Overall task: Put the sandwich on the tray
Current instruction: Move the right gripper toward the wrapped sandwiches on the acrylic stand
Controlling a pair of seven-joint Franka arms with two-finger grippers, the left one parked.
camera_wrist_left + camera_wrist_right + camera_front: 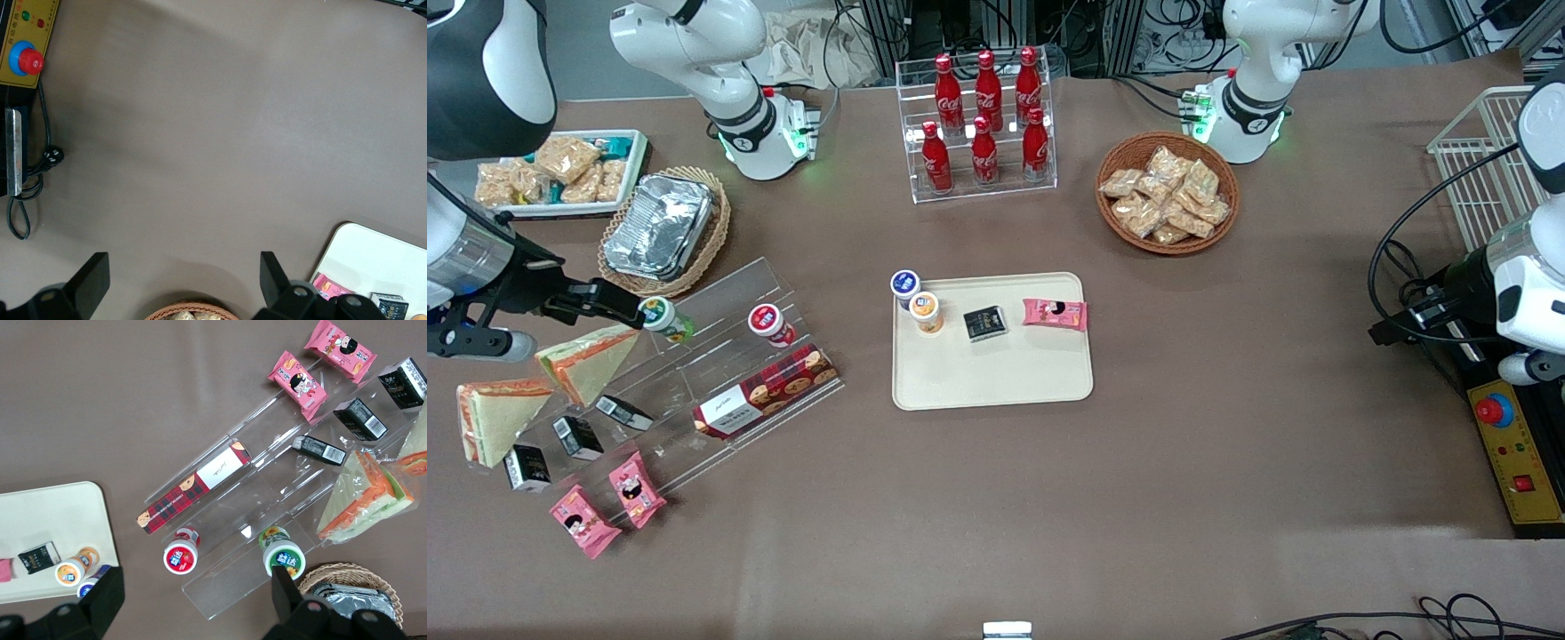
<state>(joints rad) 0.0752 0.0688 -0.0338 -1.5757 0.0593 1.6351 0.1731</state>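
Tool (633, 313) hovering wide open, empty, over the clear stepped rack (720, 373).
Beside it a green-lidded cup (660, 317); just beneath, on the rack: clear-wrapped sandwich (591, 360), pale bread, red-orange layers. Well apart from cream tray (996, 378) mid-worktop (1138, 498).

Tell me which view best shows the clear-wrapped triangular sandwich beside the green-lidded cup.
Right wrist view: the sandwich shows its red-orange filling plainly. Front view shows its face beside the open end effector; left wrist view lacks it.
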